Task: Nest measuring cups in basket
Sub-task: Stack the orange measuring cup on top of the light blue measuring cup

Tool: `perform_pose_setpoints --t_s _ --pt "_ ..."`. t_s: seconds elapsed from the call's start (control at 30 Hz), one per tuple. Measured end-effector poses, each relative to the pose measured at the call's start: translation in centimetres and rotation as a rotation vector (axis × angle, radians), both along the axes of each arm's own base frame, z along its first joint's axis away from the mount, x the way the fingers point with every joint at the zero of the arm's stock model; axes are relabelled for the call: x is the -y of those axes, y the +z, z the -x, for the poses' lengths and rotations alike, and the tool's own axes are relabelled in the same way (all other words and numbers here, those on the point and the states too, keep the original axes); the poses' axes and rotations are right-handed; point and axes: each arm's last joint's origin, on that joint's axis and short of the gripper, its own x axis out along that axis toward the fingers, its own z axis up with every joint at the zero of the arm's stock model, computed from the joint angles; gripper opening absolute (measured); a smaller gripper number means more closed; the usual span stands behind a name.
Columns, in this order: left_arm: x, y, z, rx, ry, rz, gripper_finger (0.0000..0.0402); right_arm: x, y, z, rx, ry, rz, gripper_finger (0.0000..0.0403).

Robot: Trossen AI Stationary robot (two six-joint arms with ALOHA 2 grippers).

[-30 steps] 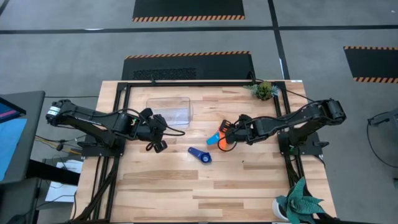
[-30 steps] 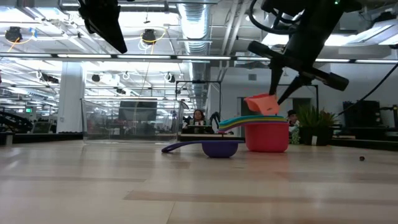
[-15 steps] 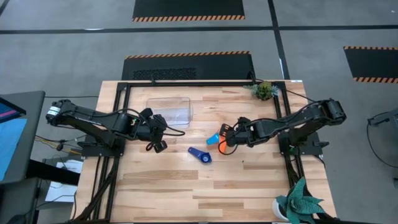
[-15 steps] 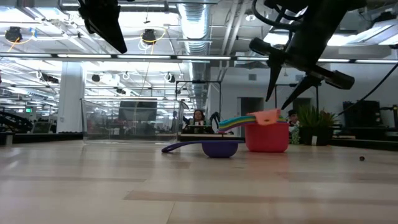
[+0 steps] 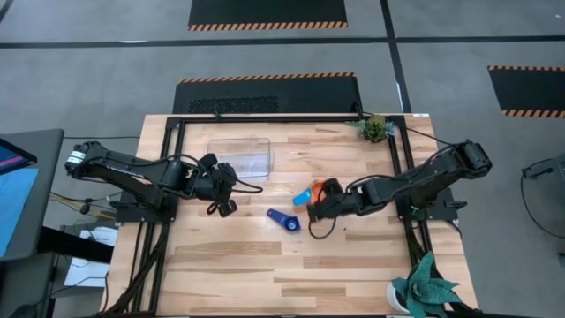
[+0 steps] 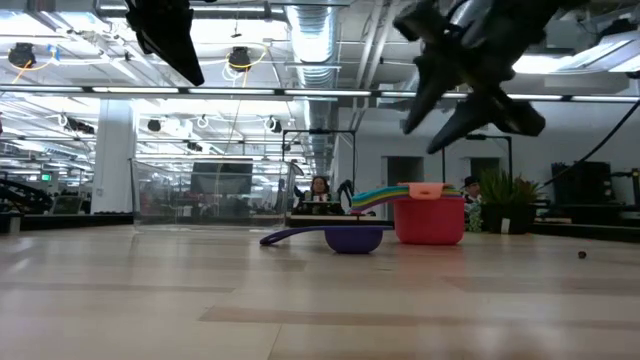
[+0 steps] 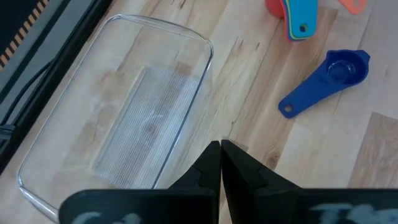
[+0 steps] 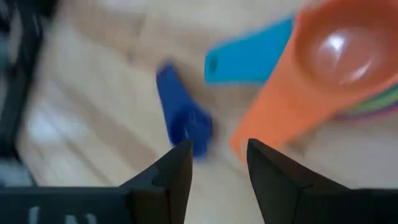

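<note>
While the orange cup [image 8: 336, 53] sits on top of the stack [image 6: 428, 212], the right gripper [image 8: 217, 165] hovers over it, open and empty. I think the blue cup [image 5: 285, 219] on the surface [image 5: 229, 265] comes next.

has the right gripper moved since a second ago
Yes. In the high view the right gripper has shifted off the cup stack toward the table's front edge, nearer the dark blue cup, its fingers open and empty.
</note>
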Motion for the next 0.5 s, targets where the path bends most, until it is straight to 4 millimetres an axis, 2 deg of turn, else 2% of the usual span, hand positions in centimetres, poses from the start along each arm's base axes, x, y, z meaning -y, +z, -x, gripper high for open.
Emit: perform_pose_setpoints --t_s 0.1,0.23,0.5 --pt "0.0 0.0 0.0 -0.002 -0.005 0.003 0.0 -0.7 -0.3 0.5 -0.079 0.151 0.0 0.0166" --pt "0.0 0.0 0.0 -0.005 -0.012 0.013 0.0 -1.1 -0.9 1.4 -0.188 0.263 0.002 0.0148" --pt "0.1 0.0 0.0 -0.02 -0.046 0.006 0.0 -0.6 -1.4 1.2 -0.233 0.341 0.06 0.0083"
